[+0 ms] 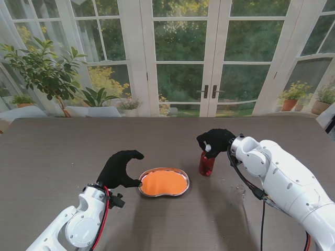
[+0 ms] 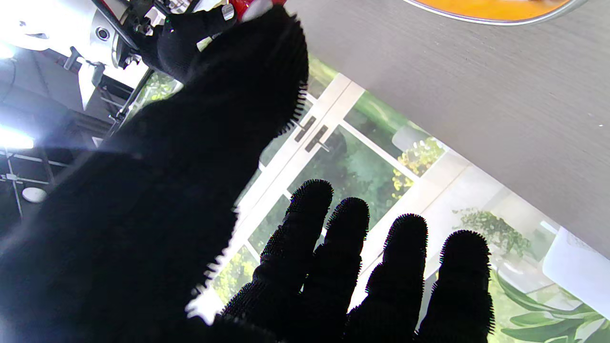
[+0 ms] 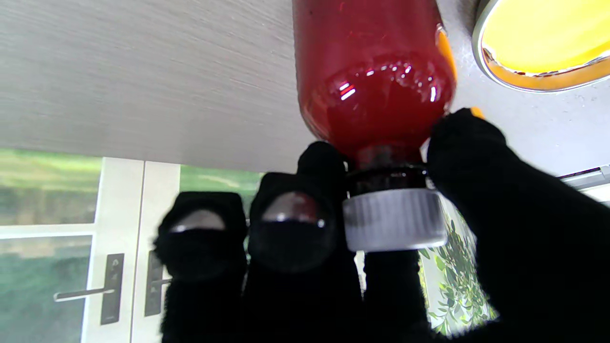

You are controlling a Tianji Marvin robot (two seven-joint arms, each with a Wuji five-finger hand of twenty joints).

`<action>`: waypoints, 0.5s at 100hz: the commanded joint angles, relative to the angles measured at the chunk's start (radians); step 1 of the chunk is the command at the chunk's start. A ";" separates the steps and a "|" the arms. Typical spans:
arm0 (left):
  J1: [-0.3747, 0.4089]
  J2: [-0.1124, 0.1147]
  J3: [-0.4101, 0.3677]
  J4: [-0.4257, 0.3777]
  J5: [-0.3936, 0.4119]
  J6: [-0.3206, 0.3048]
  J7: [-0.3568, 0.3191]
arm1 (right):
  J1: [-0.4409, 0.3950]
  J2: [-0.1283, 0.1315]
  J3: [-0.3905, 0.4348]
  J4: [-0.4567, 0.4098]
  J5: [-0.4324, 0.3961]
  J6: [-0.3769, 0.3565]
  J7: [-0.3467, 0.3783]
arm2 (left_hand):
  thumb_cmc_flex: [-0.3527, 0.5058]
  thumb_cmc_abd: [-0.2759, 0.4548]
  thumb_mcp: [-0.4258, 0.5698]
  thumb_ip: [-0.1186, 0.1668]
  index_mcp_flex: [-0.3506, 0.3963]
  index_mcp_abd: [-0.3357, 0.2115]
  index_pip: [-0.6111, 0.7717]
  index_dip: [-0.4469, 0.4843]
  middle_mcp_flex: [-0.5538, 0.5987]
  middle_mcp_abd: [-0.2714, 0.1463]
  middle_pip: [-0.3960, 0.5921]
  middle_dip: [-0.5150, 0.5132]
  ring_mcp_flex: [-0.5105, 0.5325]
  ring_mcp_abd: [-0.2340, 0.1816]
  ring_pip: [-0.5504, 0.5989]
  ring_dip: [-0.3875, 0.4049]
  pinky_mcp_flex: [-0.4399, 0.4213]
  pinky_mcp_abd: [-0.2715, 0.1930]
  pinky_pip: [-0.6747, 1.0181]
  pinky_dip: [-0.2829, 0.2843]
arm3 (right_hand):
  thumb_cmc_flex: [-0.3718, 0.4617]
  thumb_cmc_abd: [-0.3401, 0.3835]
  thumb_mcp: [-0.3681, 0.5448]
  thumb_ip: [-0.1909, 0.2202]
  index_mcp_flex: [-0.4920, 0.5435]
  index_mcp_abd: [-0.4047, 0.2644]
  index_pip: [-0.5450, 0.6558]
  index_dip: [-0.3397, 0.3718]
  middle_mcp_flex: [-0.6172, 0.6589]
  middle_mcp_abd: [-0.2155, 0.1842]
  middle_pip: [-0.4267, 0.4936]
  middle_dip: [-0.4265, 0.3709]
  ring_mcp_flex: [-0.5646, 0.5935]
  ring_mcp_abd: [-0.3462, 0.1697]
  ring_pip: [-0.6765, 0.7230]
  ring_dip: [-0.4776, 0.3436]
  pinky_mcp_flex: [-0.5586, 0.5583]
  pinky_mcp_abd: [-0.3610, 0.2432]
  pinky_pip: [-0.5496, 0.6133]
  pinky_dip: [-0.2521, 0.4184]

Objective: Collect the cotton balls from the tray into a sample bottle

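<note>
Right of centre on the grey table (image 1: 63, 157), the black-gloved right hand (image 1: 215, 141) grips the white-capped red sample bottle (image 1: 206, 164) by its neck; just left lies the orange-lined metal tray (image 1: 163, 183); beside its near-left rim the left hand (image 1: 119, 169) hovers, fingers spread, holding nothing.

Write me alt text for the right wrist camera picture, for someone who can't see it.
A black-gloved right hand grips a red bottle around its neck, just by the white ribbed cap, with the bottle standing on a grey wood-grain table. Beside the bottle sits the rim of a metal tray with an orange-yellow inside, and glass doors show beyond the table.
</note>
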 commanded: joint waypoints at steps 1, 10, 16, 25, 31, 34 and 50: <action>0.002 -0.001 0.000 -0.005 -0.003 0.001 -0.020 | -0.002 0.001 -0.002 0.006 -0.011 -0.002 0.011 | -0.025 0.845 -0.016 -0.021 0.004 -0.083 0.008 0.004 0.024 -0.010 0.002 0.012 -0.001 0.011 0.000 0.014 -0.005 0.005 -0.008 0.014 | 0.038 0.076 0.069 0.072 0.012 -0.021 0.015 0.033 -0.004 -0.117 0.013 -0.007 0.013 -0.014 -0.021 -0.023 -0.015 0.030 -0.014 -0.007; 0.002 -0.001 0.001 -0.004 -0.005 0.001 -0.021 | -0.002 0.002 -0.001 0.009 -0.015 -0.006 0.009 | -0.025 0.844 -0.014 -0.021 0.004 -0.084 0.008 0.003 0.024 -0.008 0.002 0.012 0.000 0.014 0.001 0.014 -0.005 0.007 -0.008 0.015 | 0.025 0.075 0.042 0.070 0.004 -0.004 -0.025 0.031 -0.029 -0.113 0.009 -0.002 0.013 -0.011 -0.048 -0.034 -0.037 0.035 -0.018 -0.008; 0.001 -0.001 0.001 -0.004 -0.007 0.001 -0.021 | -0.002 0.004 0.000 0.009 -0.020 -0.007 0.011 | -0.027 0.844 -0.013 -0.021 0.004 -0.083 0.008 0.003 0.025 -0.008 0.002 0.012 0.000 0.014 0.001 0.014 -0.004 0.007 -0.008 0.015 | 0.015 0.055 0.035 0.061 -0.001 -0.001 -0.045 0.033 -0.045 -0.113 0.007 -0.001 0.011 -0.008 -0.085 -0.050 -0.053 0.036 -0.023 -0.010; 0.000 -0.001 0.002 -0.003 -0.007 0.001 -0.023 | -0.004 0.005 0.002 0.009 -0.023 -0.009 0.010 | -0.027 0.842 -0.012 -0.021 0.005 -0.083 0.009 0.004 0.025 -0.009 0.002 0.012 0.002 0.014 0.002 0.015 -0.004 0.008 -0.008 0.015 | -0.010 0.020 0.037 0.053 0.005 0.018 -0.088 0.046 -0.068 -0.111 0.007 -0.002 0.012 0.000 -0.121 -0.063 -0.070 0.038 -0.028 -0.013; 0.000 -0.001 0.002 -0.002 -0.007 0.001 -0.023 | -0.003 0.005 0.001 0.013 -0.028 -0.013 0.003 | -0.027 0.841 -0.011 -0.021 0.006 -0.081 0.009 0.004 0.024 -0.008 0.002 0.012 0.002 0.014 0.002 0.015 -0.002 0.007 -0.008 0.016 | -0.035 -0.004 0.044 0.055 0.015 0.031 -0.117 0.065 -0.074 -0.113 0.008 -0.006 0.011 0.000 -0.128 -0.063 -0.073 0.038 -0.028 -0.014; 0.000 -0.001 0.002 -0.002 -0.008 0.001 -0.023 | -0.003 0.005 0.001 0.013 -0.030 -0.013 0.002 | -0.029 0.841 -0.010 -0.021 0.007 -0.083 0.009 0.004 0.025 -0.009 0.002 0.012 0.002 0.014 0.002 0.015 -0.002 0.008 -0.008 0.016 | -0.039 -0.006 0.045 0.058 0.016 0.033 -0.127 0.068 -0.078 -0.114 0.008 -0.007 0.011 -0.001 -0.133 -0.064 -0.075 0.038 -0.029 -0.014; 0.001 -0.001 0.002 -0.003 -0.009 0.003 -0.024 | -0.003 0.007 0.004 0.012 -0.035 -0.015 0.006 | -0.029 0.840 -0.007 -0.021 0.006 -0.083 0.009 0.004 0.027 -0.006 0.002 0.012 0.003 0.016 0.002 0.015 -0.002 0.009 -0.009 0.016 | -0.101 0.012 0.046 0.169 0.026 0.069 -0.244 0.150 -0.117 -0.110 0.010 -0.022 0.012 0.000 -0.171 -0.071 -0.095 0.036 -0.031 -0.014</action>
